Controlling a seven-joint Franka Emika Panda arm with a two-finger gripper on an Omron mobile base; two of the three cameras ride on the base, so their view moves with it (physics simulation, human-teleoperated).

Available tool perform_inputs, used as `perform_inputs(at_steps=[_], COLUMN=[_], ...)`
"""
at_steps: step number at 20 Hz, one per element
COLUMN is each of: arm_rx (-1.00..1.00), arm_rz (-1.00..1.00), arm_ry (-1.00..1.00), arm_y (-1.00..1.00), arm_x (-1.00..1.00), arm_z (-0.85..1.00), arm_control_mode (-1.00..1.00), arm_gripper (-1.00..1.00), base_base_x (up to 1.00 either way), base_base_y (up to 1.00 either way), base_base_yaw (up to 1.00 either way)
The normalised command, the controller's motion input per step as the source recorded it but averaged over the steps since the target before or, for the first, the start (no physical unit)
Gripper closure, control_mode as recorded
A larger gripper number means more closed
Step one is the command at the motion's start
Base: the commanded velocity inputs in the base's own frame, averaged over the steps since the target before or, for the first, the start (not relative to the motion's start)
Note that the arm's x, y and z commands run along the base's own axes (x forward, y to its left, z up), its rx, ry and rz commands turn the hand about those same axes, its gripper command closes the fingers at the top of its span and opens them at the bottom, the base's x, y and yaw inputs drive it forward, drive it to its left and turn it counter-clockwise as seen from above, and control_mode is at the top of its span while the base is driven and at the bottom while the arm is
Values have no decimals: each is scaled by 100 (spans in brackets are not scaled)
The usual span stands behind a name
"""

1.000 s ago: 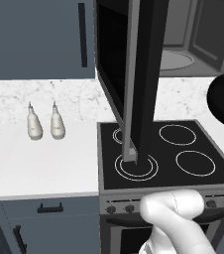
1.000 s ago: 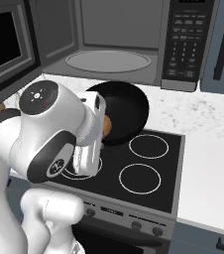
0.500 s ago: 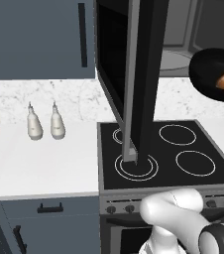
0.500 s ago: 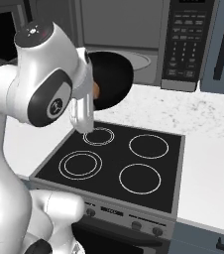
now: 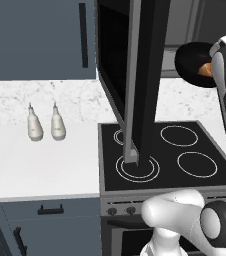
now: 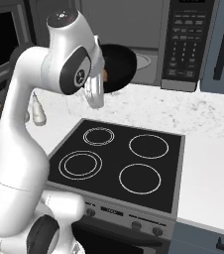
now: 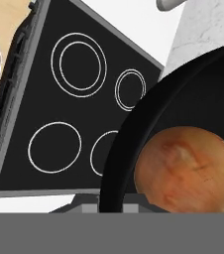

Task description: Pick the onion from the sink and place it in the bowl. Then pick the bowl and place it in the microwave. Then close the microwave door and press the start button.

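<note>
Already my fingers were clamped on the rim of the bowl (image 7: 134, 144), the onion (image 7: 186, 168) resting inside it, held high above the stovetop (image 6: 119, 163); the microwave (image 6: 148, 39) cavity lay just beyond the bowl, its door (image 5: 142, 75) swung wide open

A black stovetop (image 5: 160, 152) with four white burner rings sits in a white marbled worktop (image 5: 40, 165). Two pale bottles (image 5: 45, 125) stand side by side near the back wall, left of the stovetop. Blue-grey cabinets (image 5: 35, 40) hang above, and a drawer front with a dark handle (image 5: 51, 210) lies below.
</note>
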Motion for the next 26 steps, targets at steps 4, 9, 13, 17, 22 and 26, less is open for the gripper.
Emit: perform_inputs(at_steps=[4, 9, 13, 17, 22, 26], arm_rx=[0, 0, 0, 0, 0, 0], arm_rz=[3, 8, 8, 9, 7, 5], arm_ry=[0, 0, 0, 0, 0, 0], arm_y=[1, 1, 0, 3, 0, 1], arm_x=[79, 66, 67, 73, 70, 63], arm_z=[0, -1, 0, 0, 0, 0], arm_control_mode=[-100, -100, -100, -100, -100, -100], arm_gripper=[100, 100, 100, 100, 100, 100], base_base_x=[0, 0, 0, 0, 0, 0], base_base_y=[0, 0, 0, 0, 0, 0], base_base_yaw=[0, 0, 0, 0, 0, 0])
